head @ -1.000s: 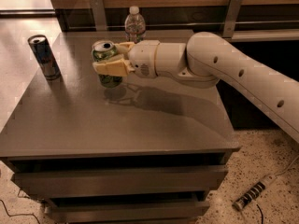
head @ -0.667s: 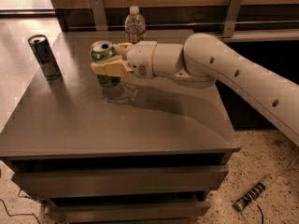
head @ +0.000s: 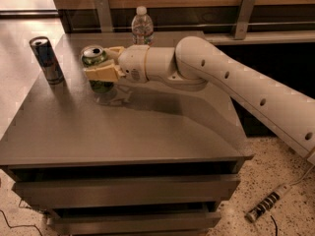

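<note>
**A:** the end effector (head: 100, 64) is clamped around the green can (head: 93, 54), which is upright, long axis vertical, lid up. Can't tell what's inside tbh.

**B:** yep. Dark can (head: 47, 60) stands past its fingertips by the table (head: 123, 132) edge, water bottle (head: 142, 26) behind it, and there's a wide stretch of tabletop on its near side.
</note>
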You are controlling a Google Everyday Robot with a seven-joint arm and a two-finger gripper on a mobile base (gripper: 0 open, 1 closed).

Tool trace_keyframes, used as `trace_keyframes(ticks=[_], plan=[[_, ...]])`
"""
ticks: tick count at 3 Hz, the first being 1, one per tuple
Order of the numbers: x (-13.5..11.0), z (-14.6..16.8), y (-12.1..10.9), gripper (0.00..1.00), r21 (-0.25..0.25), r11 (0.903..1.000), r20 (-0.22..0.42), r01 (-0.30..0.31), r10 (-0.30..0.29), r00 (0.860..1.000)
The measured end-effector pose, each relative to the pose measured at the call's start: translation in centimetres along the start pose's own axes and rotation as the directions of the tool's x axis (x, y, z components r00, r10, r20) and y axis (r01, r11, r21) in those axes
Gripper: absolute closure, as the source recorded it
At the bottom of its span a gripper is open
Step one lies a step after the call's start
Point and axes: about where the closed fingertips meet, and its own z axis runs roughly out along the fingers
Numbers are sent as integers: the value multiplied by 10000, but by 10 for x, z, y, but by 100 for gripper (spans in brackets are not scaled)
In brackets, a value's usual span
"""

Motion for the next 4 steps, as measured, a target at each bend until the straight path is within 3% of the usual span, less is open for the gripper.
trace_keyframes(ticks=[4], plan=[[8, 73, -3, 100, -1037, 9944, 59, 180, -175, 9998]])
